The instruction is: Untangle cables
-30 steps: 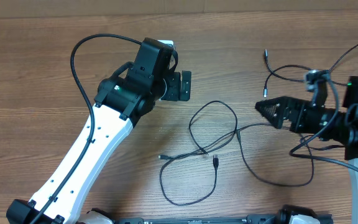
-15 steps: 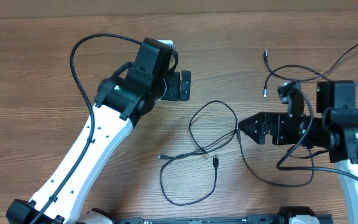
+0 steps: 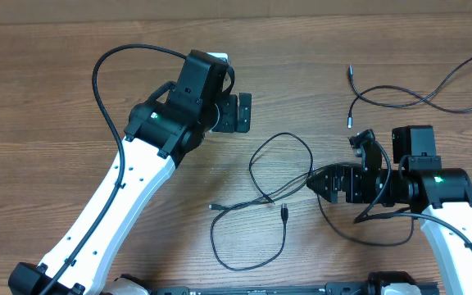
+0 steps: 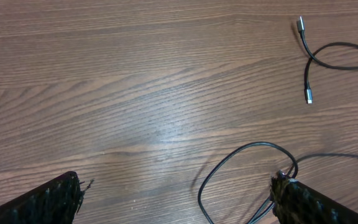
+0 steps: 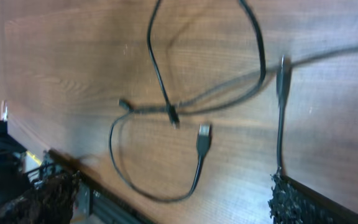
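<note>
Right claw [image 3: 316, 182], released, sits three o'clock of the cables [image 3: 270, 199]; left claw [image 3: 238, 113] released too. We fear closing here pinches only air, well above the tangle.

Soft, even light is falling on the table [image 3: 56, 82], with one view blurring.
From overhead the wood is showing evenly lit, and the cables [image 3: 283, 134] are casting only faint shadows that hug them closely. The left wrist view is rendering the grain crisply, with a pale sheen glowing near the centre. The right wrist view is looking dimmer and redder, smearing the cords and their soft double shadows, and darkening toward 9 o'clock.
</note>
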Available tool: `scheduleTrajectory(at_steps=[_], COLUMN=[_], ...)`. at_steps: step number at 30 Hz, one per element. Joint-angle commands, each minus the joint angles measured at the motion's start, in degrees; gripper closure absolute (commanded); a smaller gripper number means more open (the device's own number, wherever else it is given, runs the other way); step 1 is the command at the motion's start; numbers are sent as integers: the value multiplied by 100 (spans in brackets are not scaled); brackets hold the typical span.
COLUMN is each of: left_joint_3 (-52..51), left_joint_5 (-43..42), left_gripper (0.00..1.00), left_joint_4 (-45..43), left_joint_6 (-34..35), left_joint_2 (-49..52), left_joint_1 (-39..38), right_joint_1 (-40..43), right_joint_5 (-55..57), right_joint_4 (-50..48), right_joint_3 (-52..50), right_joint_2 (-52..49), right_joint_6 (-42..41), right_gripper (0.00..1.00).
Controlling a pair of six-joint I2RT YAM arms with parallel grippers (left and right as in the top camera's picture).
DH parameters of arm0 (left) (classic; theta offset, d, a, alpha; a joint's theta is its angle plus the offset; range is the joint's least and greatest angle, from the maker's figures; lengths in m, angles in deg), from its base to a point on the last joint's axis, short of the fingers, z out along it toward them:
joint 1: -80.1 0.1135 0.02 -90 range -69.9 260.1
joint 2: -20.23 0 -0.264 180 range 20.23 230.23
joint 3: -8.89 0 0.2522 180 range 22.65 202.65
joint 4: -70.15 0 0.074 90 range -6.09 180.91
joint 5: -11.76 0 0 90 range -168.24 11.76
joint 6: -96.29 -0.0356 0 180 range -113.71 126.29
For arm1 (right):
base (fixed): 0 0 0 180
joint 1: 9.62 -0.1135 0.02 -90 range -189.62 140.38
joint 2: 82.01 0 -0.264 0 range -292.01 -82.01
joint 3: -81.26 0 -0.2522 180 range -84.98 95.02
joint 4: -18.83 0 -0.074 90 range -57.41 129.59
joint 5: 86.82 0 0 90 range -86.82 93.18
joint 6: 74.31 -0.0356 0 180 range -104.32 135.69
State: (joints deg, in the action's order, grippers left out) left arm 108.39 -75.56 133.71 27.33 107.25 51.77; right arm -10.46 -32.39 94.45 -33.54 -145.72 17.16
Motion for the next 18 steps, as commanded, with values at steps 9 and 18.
scheduleTrajectory(at_steps=[9,18], left_joint_3=[-20,-20], left_joint_5=[90,90], left_gripper=[0,0], left_joint_4=[9,9], left_joint_6=[-4,-4], left_joint_2=[-11,-11], left_joint_1=[57,57], right_joint_1=[-28,-28], right_joint_5=[-323,85], right_joint_4=[-859,-1331], right_joint_3=[-7,-7], right_joint_2=[-170,-1279], right_joint_6=[4,-297], right_gripper=[0,0])
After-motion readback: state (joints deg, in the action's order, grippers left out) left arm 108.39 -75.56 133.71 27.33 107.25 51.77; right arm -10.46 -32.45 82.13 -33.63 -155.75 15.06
